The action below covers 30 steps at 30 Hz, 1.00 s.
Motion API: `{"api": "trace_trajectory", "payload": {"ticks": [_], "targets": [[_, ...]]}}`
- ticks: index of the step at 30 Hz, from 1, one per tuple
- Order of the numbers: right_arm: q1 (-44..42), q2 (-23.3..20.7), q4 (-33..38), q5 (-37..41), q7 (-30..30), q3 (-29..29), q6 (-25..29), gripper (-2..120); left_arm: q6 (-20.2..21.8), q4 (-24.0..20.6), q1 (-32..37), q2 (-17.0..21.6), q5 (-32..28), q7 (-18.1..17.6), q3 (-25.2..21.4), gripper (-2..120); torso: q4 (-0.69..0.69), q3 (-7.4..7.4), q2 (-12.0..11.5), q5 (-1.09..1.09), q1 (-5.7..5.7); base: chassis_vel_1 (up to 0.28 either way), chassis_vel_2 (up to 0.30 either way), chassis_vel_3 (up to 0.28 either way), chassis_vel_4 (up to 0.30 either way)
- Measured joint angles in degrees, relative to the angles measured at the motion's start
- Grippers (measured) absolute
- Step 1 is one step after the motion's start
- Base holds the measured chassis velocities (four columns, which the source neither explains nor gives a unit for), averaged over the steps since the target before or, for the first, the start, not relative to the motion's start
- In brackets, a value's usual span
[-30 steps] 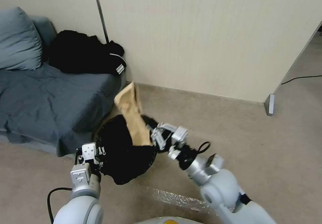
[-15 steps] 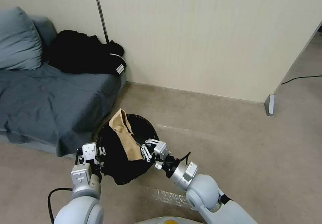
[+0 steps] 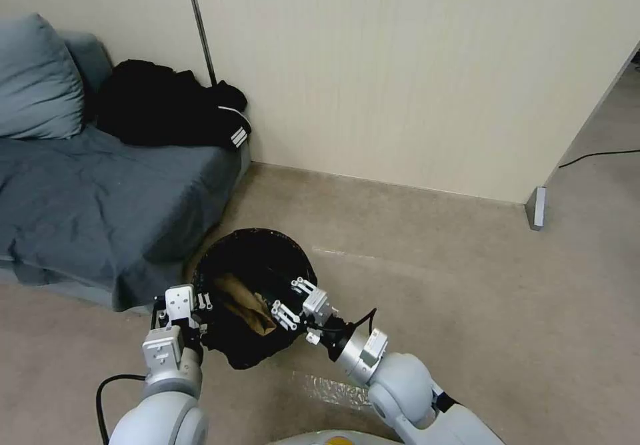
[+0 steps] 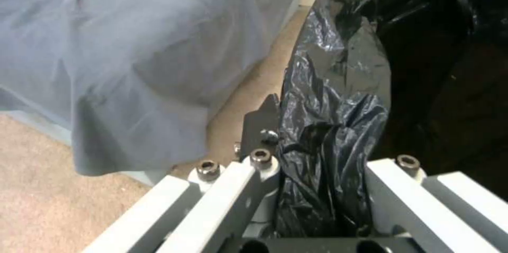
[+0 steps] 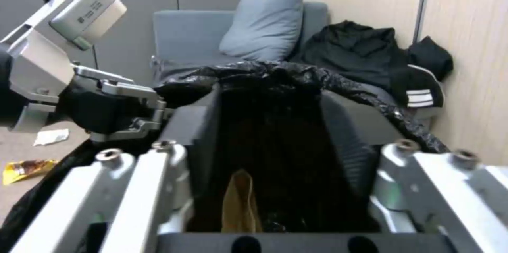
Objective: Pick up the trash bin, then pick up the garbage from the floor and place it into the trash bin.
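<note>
Head view shows the right gripper (image 3: 292, 300) spread wide over the near rim of the trash bin (image 3: 248, 245), holding nothing. A tan scrap (image 3: 245, 302) lies inside the bin just beyond its fingertips. On the bin's opposite side, the left gripper (image 3: 200, 305) pinches the bag-lined rim, close by the grey sofa (image 3: 87, 185).

Glossy white arms, black cables, silver grippers (hex screws)

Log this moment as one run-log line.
left gripper: shut on trash bin rim | right gripper: open over bin | tan scrap: inside bin
</note>
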Motion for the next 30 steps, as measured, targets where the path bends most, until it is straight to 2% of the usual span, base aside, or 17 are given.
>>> {"api": "trace_trajectory", "payload": {"ticks": [2,4,6,8,13,15,16,18,19,20,21,22,23,24,25,30], "targets": [[0.00,-0.08,0.07,0.00,0.01,0.09,0.00,57,-0.05,-0.02,0.10,-0.01,0.01,0.00,0.00,3,0.00,0.00,0.00,0.00,0.00,0.000,0.000,0.000,0.000],[-0.25,-0.32,0.44,-0.12,0.02,0.23,-0.04,69,-0.14,-0.03,0.36,-0.03,0.10,0.02,0.00,3,0.00,0.00,0.00,0.00,0.00,0.000,0.000,0.000,0.000],[-0.35,-0.36,0.52,-0.20,0.02,0.24,-0.05,72,-0.16,-0.03,0.37,-0.03,0.14,0.02,0.00,3,0.00,0.00,0.00,0.00,0.00,0.000,0.000,0.000,0.000],[-0.63,-0.41,1.11,-0.74,0.04,0.46,-0.03,86,-0.30,-0.03,0.34,-0.04,0.26,0.05,0.00,3,0.00,0.00,0.00,0.00,0.00,0.000,0.000,0.000,0.000],[-0.99,-0.52,4.57,-1.35,0.77,2.07,0.07,98,-1.17,0.80,0.17,0.17,0.58,0.25,-0.28,3,-0.01,0.00,0.00,0.00,0.00,0.000,0.000,0.000,0.000],[-1.07,-0.61,6.31,-1.36,1.21,2.89,0.02,99,-1.42,1.15,-0.01,0.22,0.68,0.29,-0.40,3,0.00,0.00,0.00,0.00,0.00,0.000,0.000,0.000,0.000],[-1.45,-0.80,11.13,-1.23,2.87,5.26,-0.57,100,-1.57,1.67,-0.34,0.24,0.65,0.22,-0.48,3,0.00,0.00,0.00,0.00,0.00,0.000,0.000,0.000,0.000],[-1.68,-0.78,12.83,-1.08,3.53,6.13,-0.86,100,-1.55,1.79,-0.44,0.24,0.55,0.19,-0.48,3,0.00,0.00,0.00,0.00,0.00,0.000,0.000,0.000,0.000],[-2.86,-0.57,17.47,-0.65,5.56,9.11,-2.05,100,-1.40,1.92,-0.68,0.16,0.39,0.08,-0.52,3,-0.01,0.00,0.00,-0.01,0.00,0.000,0.000,0.000,0.000],[-2.86,-0.57,17.47,-0.65,5.56,9.11,-2.05,100,-1.40,1.92,-0.68,0.16,0.39,0.08,-0.52,3,-0.01,0.00,0.00,-0.01,0.00,0.000,0.000,0.000,0.000],[-3.76,-0.30,19.52,-0.65,6.62,10.91,-2.62,100,-1.31,1.99,-0.80,0.14,0.23,-0.04,-0.61,3,-0.01,0.00,0.00,0.00,0.00,0.000,0.000,0.000,0.000],[-8.37,1.40,23.95,-4.73,13.19,17.60,-5.70,100,-0.92,2.02,-0.96,0.39,-0.25,-0.44,-0.97,3,0.00,0.00,0.00,0.00,0.00,0.000,0.000,0.000,0.000],[-8.37,1.40,23.95,-4.73,13.19,17.60,-5.70,100,-0.92,2.02,-0.96,0.39,-0.25,-0.44,-0.97,3,0.00,0.00,0.00,0.00,0.00,0.000,0.000,0.000,0.000],[-12.58,2.67,25.00,-6.69,17.75,20.16,-6.95,100,-0.51,1.93,-0.95,0.61,-0.47,-0.55,-1.11,3,-0.01,0.00,0.00,0.00,0.00,0.000,0.000,0.000,0.000],[-14.65,3.30,25.13,-7.06,19.28,21.06,-7.17,100,-0.35,1.86,-0.90,0.74,-0.56,-0.58,-1.18,3,-0.02,0.00,0.00,0.00,0.00,0.000,0.000,0.000,0.000],[-20.36,5.00,23.79,-8.80,21.48,23.97,-5.19,100,-0.24,1.83,-0.82,1.19,-0.77,-0.59,-1.54,3,-0.02,0.00,0.00,0.01,0.00,0.000,0.000,0.000,0.000]]}}
